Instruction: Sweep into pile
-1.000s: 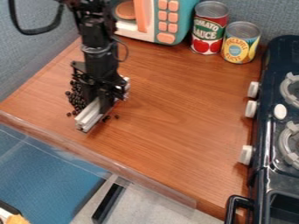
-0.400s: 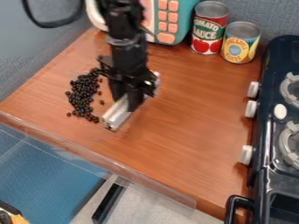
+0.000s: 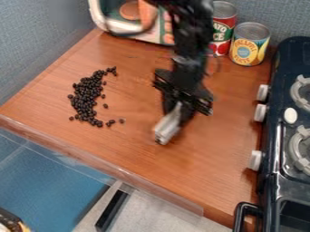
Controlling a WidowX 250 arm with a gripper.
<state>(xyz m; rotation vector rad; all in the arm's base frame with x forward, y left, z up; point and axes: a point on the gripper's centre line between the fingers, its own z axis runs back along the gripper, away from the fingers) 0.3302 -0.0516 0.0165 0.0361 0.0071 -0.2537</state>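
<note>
Directions by clock face, 12 at the top of the camera view. Gripper (image 3: 181,108) hangs over the wooden counter (image 3: 163,168), a little right of the view's middle. State: clamped on a pale metal bar (image 3: 167,126), whose near end juts out toward 7 o'clock, low over the counter. Black beans (image 3: 88,96) lie on the counter between 9 and 10 o'clock from the gripper, well apart from it; from the bar's near end they sit at roughly 10. Neither gripper nor bar touches them. Main heap is an elongated, slightly curved band. A small cluster trails off its 1 o'clock end; a few loose ones lie toward 3 to 5, nearer the bar than the heap is. Toy microwave (image 3: 141,39) at 11 from the gripper, red can (image 3: 223,34) near 1, yellow can (image 3: 249,47) between 1 and 2, toy stove (image 3: 279,149) toward 3 to 4.
</note>
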